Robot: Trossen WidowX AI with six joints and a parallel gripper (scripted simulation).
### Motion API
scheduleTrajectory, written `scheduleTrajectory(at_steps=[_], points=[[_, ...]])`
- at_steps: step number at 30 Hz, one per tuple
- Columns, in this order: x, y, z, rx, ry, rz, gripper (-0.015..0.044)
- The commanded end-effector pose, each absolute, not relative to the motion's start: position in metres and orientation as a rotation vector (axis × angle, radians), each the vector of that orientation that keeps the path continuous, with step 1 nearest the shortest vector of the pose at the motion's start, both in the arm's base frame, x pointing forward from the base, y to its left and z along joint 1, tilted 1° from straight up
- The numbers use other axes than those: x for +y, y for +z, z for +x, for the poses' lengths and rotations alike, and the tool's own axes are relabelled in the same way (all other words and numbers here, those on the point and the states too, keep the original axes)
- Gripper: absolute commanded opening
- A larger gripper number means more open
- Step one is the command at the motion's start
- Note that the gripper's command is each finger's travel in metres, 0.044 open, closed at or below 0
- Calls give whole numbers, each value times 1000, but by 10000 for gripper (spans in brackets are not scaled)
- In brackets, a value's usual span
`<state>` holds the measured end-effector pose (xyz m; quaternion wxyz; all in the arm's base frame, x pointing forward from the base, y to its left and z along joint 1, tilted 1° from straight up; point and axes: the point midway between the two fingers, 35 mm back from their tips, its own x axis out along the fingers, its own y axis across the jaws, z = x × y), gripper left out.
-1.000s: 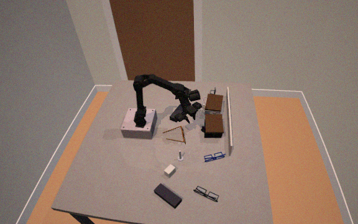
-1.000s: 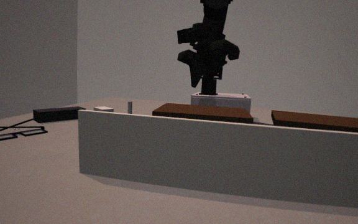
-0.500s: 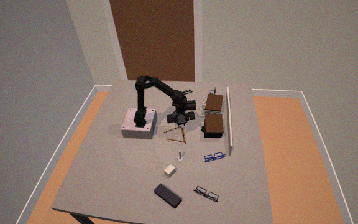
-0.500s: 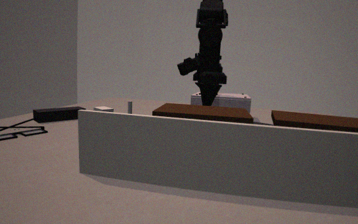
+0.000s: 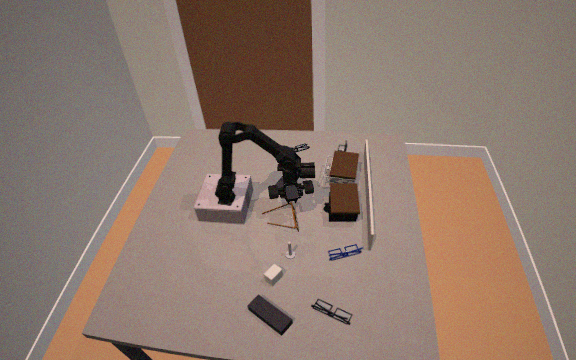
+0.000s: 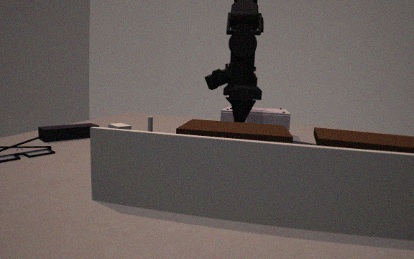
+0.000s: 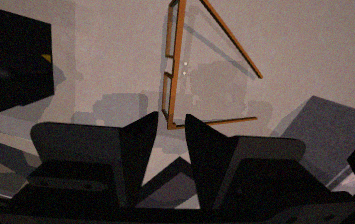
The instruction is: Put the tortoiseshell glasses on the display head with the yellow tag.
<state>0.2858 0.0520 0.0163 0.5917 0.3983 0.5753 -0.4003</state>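
Note:
The tortoiseshell glasses [image 5: 295,217] [image 7: 178,55] lie on the table with temples spread towards the arm's base. My gripper [image 7: 171,117] [image 6: 240,121] points down, partly open and empty, its fingertips near one front corner of the glasses; in the top view the fingertips are hidden. The nearer display head [image 5: 344,201] [image 7: 15,65] is black with a brown top, and a small yellow patch [image 7: 46,58] shows on it in the wrist view. The other head [image 5: 344,165] has a brown top and pale outlines at its front. The exterior view shows only the tops behind a panel.
A long upright panel [image 5: 369,195] [image 6: 207,173] stands behind the heads. Blue glasses [image 5: 345,252], black glasses [image 5: 332,311] [image 6: 21,155], a dark case [image 5: 270,314], a white block [image 5: 273,274] and a small post [image 5: 290,249] are on the table. Another dark block [image 7: 170,189] is below the fingers.

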Motion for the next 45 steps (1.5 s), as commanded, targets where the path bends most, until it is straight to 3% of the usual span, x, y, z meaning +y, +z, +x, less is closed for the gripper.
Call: scheduleTrajectory(at_steps=[1, 45], points=[[52, 10, 286, 1341, -933, 931, 120], [49, -39, 288, 1338, -939, 930, 107]])
